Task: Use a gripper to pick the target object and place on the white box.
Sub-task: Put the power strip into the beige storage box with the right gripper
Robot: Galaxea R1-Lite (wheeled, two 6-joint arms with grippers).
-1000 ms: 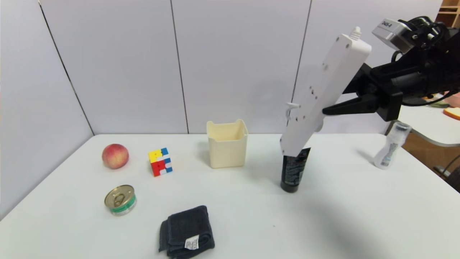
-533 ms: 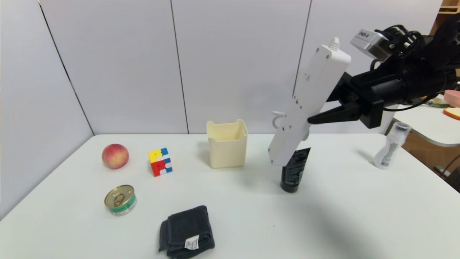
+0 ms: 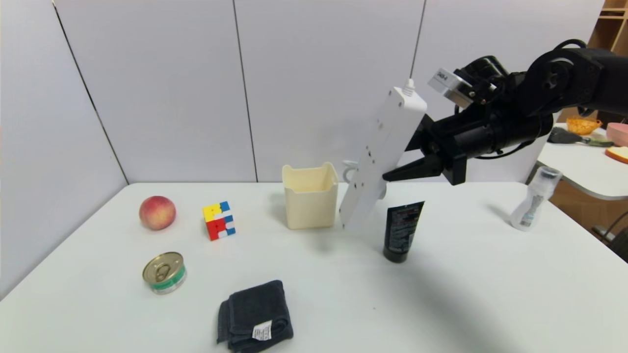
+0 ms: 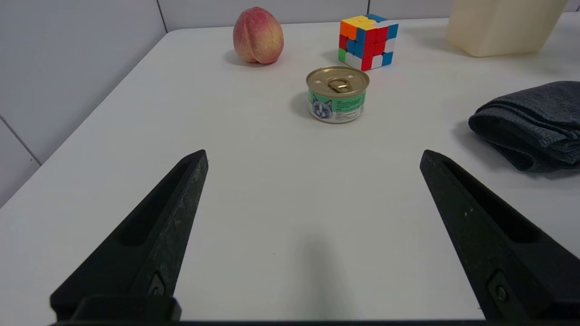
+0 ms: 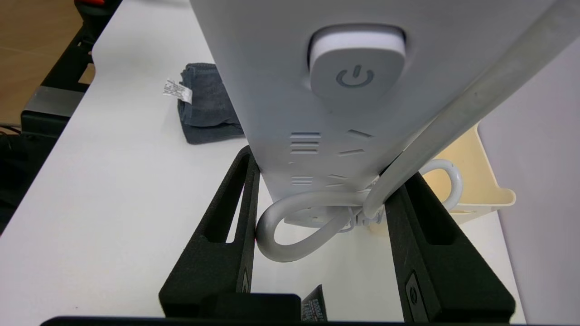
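My right gripper is shut on the target object, a long white power strip held in the air, steeply tilted. The strip's lower end hangs just right of the white box and left of the upright black tube. In the right wrist view the black fingers clamp the strip's sides. Its cord loops under the strip, and the box's cream rim shows beyond. My left gripper is open over bare table at the near left and holds nothing.
A peach, a colour cube and a tin can sit left of the box. A folded dark towel lies near the front edge. A clear bottle stands at the table's right side.
My right gripper has carried the power strip leftward and downward, from above the black tube to just right of the white box. The grip has stayed shut.
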